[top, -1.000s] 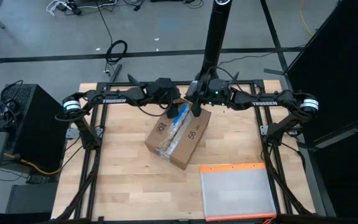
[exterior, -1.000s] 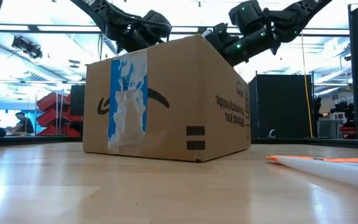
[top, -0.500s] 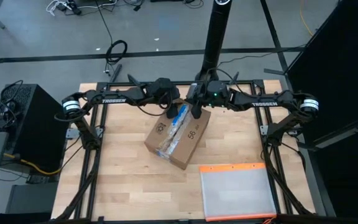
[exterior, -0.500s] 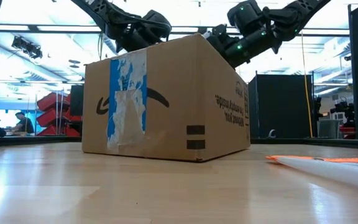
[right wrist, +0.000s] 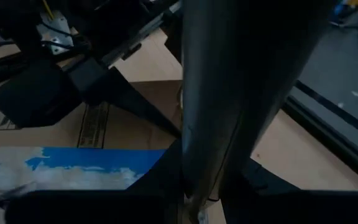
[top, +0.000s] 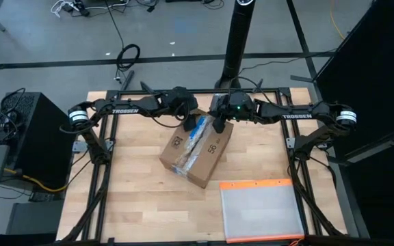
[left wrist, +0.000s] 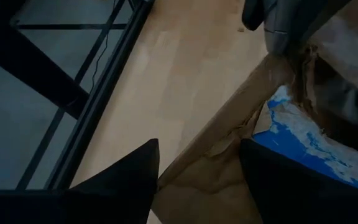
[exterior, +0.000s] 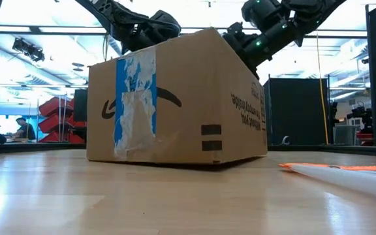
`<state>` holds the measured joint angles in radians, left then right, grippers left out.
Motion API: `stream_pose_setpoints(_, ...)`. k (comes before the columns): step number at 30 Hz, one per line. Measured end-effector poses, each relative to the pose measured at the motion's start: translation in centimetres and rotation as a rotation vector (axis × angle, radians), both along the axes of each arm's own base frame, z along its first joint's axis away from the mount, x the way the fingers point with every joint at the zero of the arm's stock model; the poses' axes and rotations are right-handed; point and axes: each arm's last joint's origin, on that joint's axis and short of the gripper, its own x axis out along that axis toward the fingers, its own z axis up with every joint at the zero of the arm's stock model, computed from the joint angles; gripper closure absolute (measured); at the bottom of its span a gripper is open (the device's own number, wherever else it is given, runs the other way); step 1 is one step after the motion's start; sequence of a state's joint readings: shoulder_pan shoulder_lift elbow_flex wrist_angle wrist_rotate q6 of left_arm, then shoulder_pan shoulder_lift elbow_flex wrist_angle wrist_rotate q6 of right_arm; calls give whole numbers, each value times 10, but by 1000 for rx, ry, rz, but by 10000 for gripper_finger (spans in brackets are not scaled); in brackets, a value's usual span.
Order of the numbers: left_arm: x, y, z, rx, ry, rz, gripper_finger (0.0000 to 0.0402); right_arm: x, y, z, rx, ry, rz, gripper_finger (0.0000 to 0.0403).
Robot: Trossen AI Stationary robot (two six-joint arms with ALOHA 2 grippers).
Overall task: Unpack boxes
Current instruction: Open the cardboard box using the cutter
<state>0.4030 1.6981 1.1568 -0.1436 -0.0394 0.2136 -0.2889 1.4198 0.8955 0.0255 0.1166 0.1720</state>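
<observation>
— How's the box looking?
— Brown cardboard box (top: 195, 150) mid-table, torn blue-and-white label, "56" printed on top.
— Grippers?
— At its 12 o'clock edge: left gripper (top: 189, 123) partly open astride a flap; right gripper (top: 218, 126) nearly closed on a grey item.

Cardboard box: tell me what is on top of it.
Blue-and-white tape runs along the cardboard box; both hands, left hand and right hand, sit at its far edge. The right hand holds a grey item.

Left pincer (left wrist: 197, 165) fingers parted astride the cardboard box (left wrist: 229, 155) edge — torn blue-and-white label (left wrist: 303, 140) beyond, wooden desk (left wrist: 179, 68) alongside.
</observation>
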Motion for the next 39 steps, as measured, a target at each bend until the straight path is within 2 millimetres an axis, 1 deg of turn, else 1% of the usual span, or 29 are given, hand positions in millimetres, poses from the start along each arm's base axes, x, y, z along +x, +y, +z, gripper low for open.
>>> stream_pose_setpoints(5, -2, 1, -1, -11, 15, 11, 188, -8, 6, 9, 6, 3, 4, 360)
stream_pose_setpoints(19, -7, 1, 7, -3, -2, 28, 188, -35, 23, 43, -41, -59, 42, 360)
stream_pose_setpoints(21, -10, -1, 13, -6, -15, 21, 188, -39, 27, 49, -64, -79, 66, 360)
stream_pose_setpoints(23, -17, -4, 25, -6, -42, 2, 188, -42, 32, 52, -92, -73, 99, 360)
stream_pose_setpoints(26, -27, -6, 46, 29, -94, -3, 188, -42, 46, 51, -96, -35, 206, 360)
stream_pose_setpoints(27, -30, -3, 51, 42, -110, 5, 188, -43, 52, 49, -86, -18, 268, 360)
stream_pose_setpoints(29, -33, 6, 55, 56, -144, 35, 188, -45, 67, 43, -51, 42, 401, 360)
stream_pose_setpoints(31, -32, 16, 51, 46, -170, 54, 188, -47, 79, 38, 14, 84, 471, 360)
stream_pose_setpoints(34, -29, 33, 43, 39, -207, 55, 188, -54, 95, 31, 95, 178, 491, 360)
stream_pose_setpoints(35, -28, 35, 39, 30, -198, 58, 188, -53, 97, 28, 110, 202, 485, 360)
stream_pose_setpoints(39, -30, 34, 26, -44, -100, 71, 188, -45, 102, 16, 121, 256, 449, 360)
